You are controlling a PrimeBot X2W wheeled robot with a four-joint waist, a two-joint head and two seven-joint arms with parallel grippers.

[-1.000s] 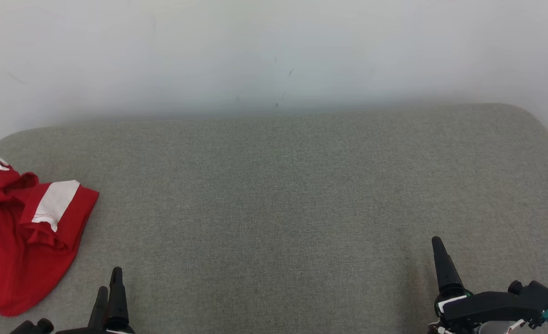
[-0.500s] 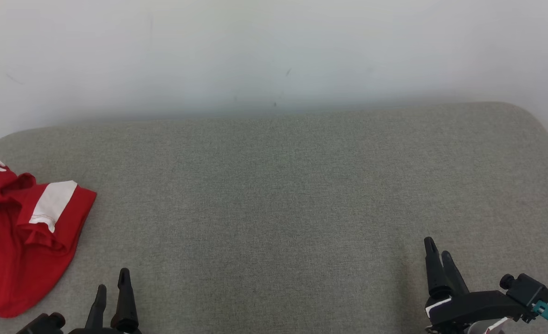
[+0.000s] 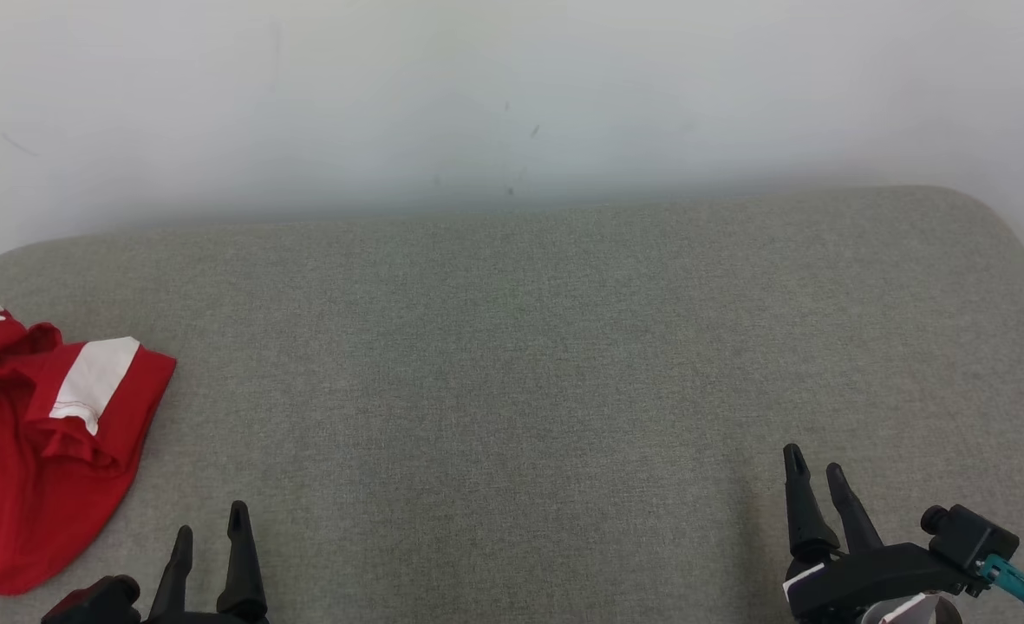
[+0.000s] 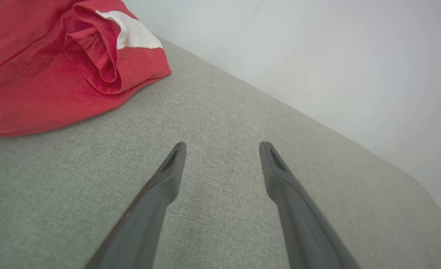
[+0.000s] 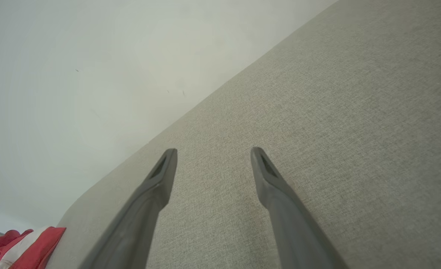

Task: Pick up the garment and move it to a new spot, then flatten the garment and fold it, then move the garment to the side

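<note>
garment (image 3: 35,451): crumpled at left edge of table (image 3: 512,364) | left claw (image 3: 211,518): apart, empty, over table's near-left | right claw (image 3: 813,459): apart, empty, over table's near-right | risk: pinching one loose fold may drag garment bunched, or off table's edge

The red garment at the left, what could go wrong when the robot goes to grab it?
The red garment lies crumpled at the left edge of the grey cushion, so a clumsy pinch might push it off. Its folds are bunched, so the open left gripper may catch several layers, making flattening harder. The right gripper is far across, a long reach.
</note>
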